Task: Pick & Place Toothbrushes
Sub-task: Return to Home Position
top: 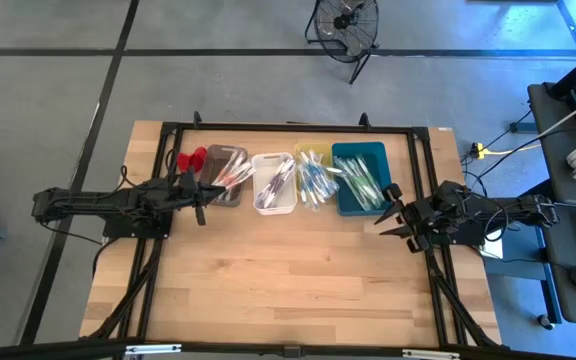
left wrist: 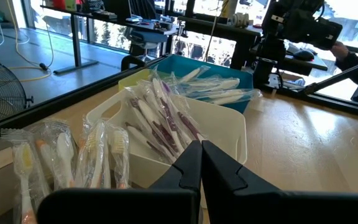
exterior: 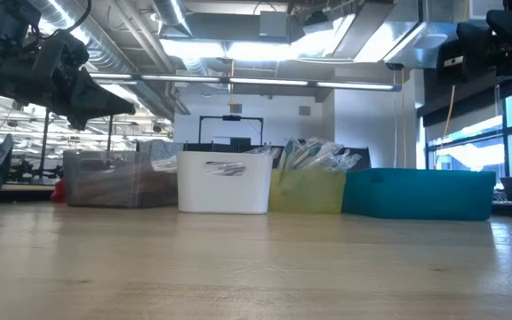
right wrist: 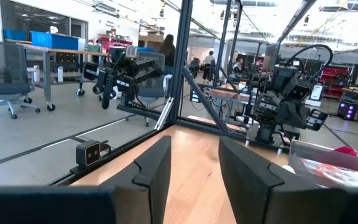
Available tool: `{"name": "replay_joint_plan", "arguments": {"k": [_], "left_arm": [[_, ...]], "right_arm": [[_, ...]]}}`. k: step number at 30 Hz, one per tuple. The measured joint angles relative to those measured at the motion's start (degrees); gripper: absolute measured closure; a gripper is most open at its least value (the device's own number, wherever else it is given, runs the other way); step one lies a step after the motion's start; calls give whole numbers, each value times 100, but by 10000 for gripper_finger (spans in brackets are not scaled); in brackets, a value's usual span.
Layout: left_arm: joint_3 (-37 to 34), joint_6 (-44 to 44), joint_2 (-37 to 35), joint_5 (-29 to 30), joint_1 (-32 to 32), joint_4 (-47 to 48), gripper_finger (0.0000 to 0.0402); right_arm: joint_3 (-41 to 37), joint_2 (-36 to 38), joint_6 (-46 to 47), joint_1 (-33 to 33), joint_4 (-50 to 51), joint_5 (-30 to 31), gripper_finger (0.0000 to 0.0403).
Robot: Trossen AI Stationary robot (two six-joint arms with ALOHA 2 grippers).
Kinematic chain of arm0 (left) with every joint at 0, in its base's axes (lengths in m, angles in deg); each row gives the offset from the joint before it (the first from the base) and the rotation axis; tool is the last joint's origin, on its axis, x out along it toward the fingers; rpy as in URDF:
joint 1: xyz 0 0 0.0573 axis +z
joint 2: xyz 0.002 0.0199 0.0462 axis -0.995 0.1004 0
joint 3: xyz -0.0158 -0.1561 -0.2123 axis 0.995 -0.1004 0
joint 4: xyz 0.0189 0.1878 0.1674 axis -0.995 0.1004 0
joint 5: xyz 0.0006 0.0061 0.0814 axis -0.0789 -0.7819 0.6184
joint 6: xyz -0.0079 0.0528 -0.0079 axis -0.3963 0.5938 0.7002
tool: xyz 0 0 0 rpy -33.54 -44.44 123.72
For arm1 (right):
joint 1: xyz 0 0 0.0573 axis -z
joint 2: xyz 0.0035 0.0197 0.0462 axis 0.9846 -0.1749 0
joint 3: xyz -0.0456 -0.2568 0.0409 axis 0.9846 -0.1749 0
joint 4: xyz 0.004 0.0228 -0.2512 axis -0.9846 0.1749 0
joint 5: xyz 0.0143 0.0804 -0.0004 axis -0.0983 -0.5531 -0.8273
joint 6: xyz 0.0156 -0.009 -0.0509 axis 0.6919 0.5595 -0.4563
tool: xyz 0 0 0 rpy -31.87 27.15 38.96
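Observation:
Wrapped toothbrushes [top: 286, 180] lie piled in a row of four bins at the table's far side: grey [top: 224, 160], white [top: 274, 205], yellow [top: 313, 153] and teal [top: 346, 200]. In the left wrist view the toothbrushes [left wrist: 160, 121] fill the white bin [left wrist: 229, 134], and more lie in the grey one. My left gripper [top: 204, 200] hovers shut beside the grey bin, toward the table's left, with its fingers [left wrist: 191, 165] pressed together and nothing between them. My right gripper [top: 388, 212] hovers open to the right of the teal bin, its fingers [right wrist: 154, 168] apart and holding nothing.
A small red object [top: 192, 158] lies left of the grey bin. A black frame [top: 288, 127] runs around the table's far and side edges. Bare wood [top: 288, 270] fills the near half. A fan [top: 346, 25] stands on the floor beyond the table.

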Motion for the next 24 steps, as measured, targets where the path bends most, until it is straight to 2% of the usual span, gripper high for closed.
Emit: {"name": "replay_joint_plan", "arguments": {"k": [9,24], "left_arm": [[0,0,0,0,0,0,400],[0,0,0,0,1,1,400]], "right_arm": [[0,0,0,0,0,0,263],[0,0,0,0,0,0,298]]}}
